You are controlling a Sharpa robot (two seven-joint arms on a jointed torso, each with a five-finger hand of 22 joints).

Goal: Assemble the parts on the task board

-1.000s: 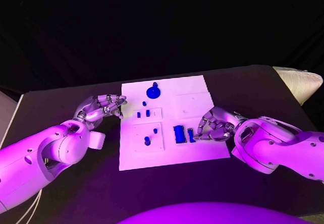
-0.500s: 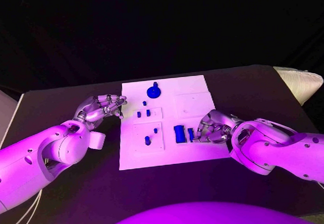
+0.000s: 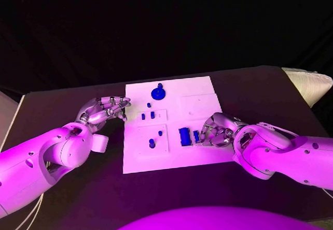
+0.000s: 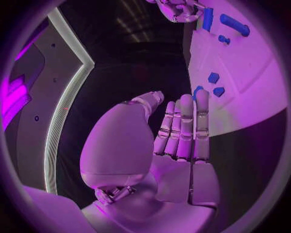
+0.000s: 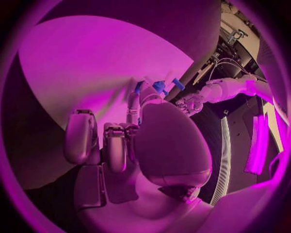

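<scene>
Since 1 second ago the right hand (image 3: 214, 131) has crept leftward over the task board (image 3: 202, 90), so its fingers now sit right against the 2 upright blue bars (image 3: 185, 136) near the board's near-right part; the left hand (image 3: 105, 110) has stayed where it was. From the head view the right hand's fingers are curled in toward the narrower bar, but I cannot tell whether they already pinch it or only touch it; the right wrist view shows fingers bent inward with small blue pieces beyond them, and nothing plainly held. The left hand hangs just off the board's left edge, fingers loosely curled and apart, holding nothing. The bars look like small rigid plastic pieces, probably light and smooth, so they may slip or tip; a pinch across the 2 flat sides, low on the body, seems the safest hold. Further out on the board lie a round blue knob (image 3: 158, 93) at the far end, a pair of little pegs (image 3: 147, 116) in a raised square, and 2 more pegs (image 3: 154, 140) in the square panel nearer the robot. The wider bar stands just beside the narrower one and would crowd any finger reaching between them. A pale bag-like object (image 3: 312, 84) rests at the table's right edge, well apart.
</scene>
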